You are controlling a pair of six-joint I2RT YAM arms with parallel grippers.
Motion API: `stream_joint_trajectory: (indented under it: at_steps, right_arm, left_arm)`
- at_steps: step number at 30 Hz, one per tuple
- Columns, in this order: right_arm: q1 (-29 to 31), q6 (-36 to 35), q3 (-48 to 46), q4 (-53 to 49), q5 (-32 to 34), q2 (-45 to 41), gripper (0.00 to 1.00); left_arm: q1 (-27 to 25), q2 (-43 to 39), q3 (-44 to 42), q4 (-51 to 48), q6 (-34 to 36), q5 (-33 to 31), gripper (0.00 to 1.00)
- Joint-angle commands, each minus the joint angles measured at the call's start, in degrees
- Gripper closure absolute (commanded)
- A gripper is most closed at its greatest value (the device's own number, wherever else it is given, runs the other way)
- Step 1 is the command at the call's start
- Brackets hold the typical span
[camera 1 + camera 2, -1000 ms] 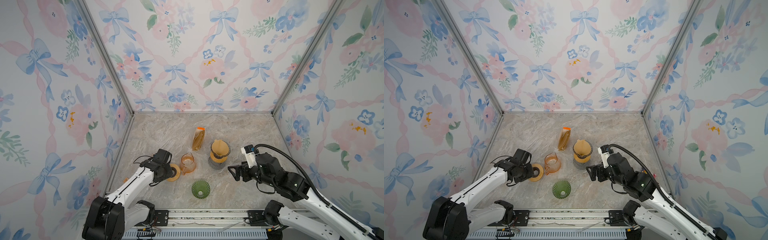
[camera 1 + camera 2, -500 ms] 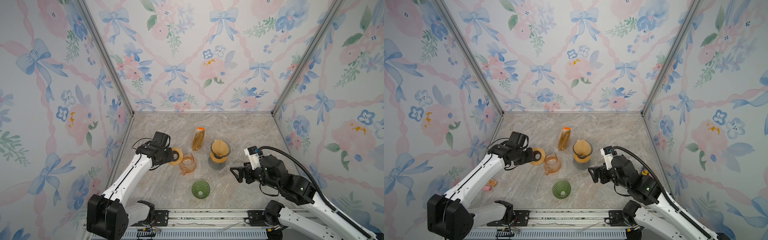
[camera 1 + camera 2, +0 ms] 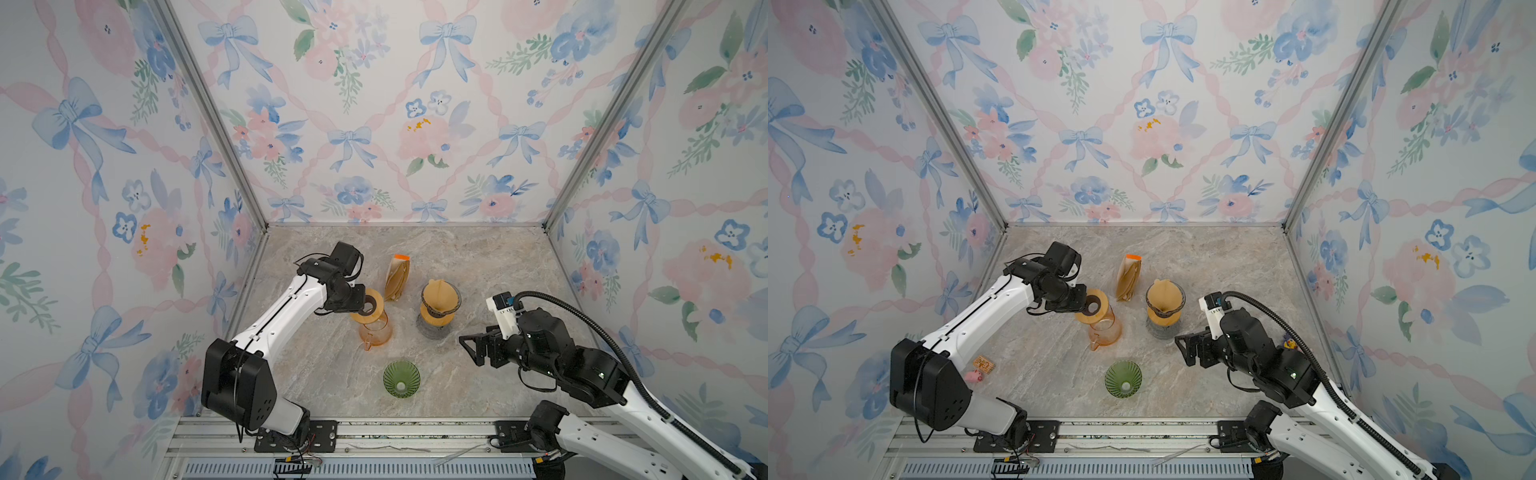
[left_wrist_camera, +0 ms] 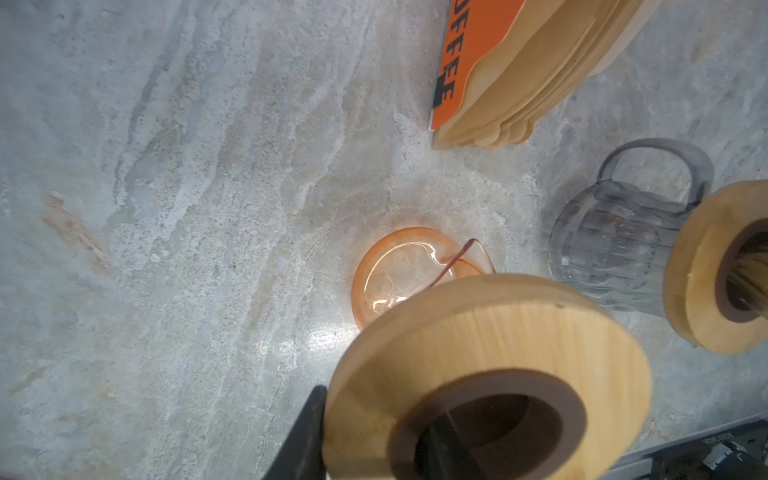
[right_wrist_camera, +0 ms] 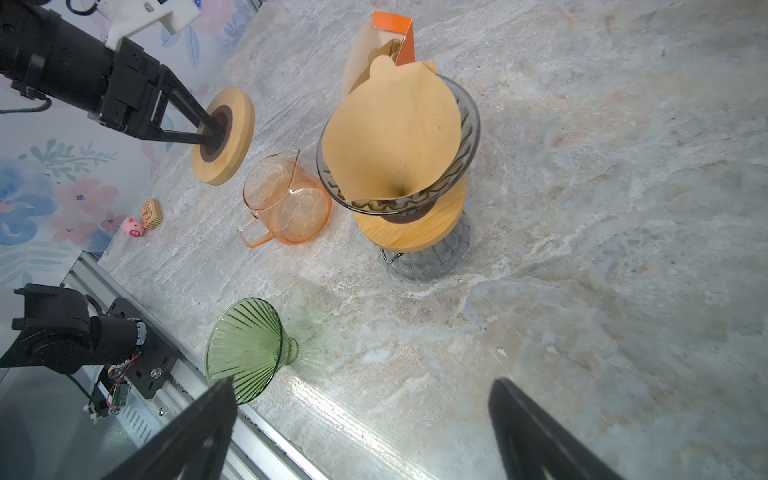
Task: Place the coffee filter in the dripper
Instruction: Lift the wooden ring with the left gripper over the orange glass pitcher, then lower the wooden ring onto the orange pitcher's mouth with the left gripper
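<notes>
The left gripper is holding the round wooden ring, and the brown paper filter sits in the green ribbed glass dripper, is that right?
No. The brown paper filter sits in the smoky grey glass dripper; the green ribbed glass dripper is empty, as the right wrist view shows. The left gripper does hold the round wooden ring.

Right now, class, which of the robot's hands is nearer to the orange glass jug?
Left. The left hand, gripping a wooden ring, is close beside the orange glass jug; the right hand, open, is farther off, past the filter-lined dripper.
</notes>
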Motion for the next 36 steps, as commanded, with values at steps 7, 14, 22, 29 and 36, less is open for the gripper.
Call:
stream_joint_trajectory:
  at_steps: [7, 14, 22, 29, 36]
  right_arm:
    - [-0.42, -0.41, 2.79, -0.53, -1.66, 2.3, 0.04]
    - [-0.49, 0.02, 2.25, 0.14, -1.87, 2.67, 0.04]
    - [-0.41, 0.73, 1.24, 0.77, -1.84, 2.46, 0.04]
    - [-0.45, 0.74, 1.16, 0.67, -1.87, 2.3, 0.04]
    - [-0.46, 0.79, 1.12, 0.6, -2.09, 2.24, 0.04]
  left_arm:
    - [-2.22, 7.01, 6.36, -5.02, 4.55, -0.75, 0.68]
    - [-3.17, 10.07, 9.13, -7.98, 6.51, -2.33, 0.67]
    - [-4.0, 11.36, 9.94, -9.16, 7.35, -3.24, 0.67]
    - [-4.93, 12.75, 10.3, -9.14, 6.64, -3.37, 0.67]
    - [-5.13, 13.72, 10.47, -9.09, 6.0, -5.07, 0.67]
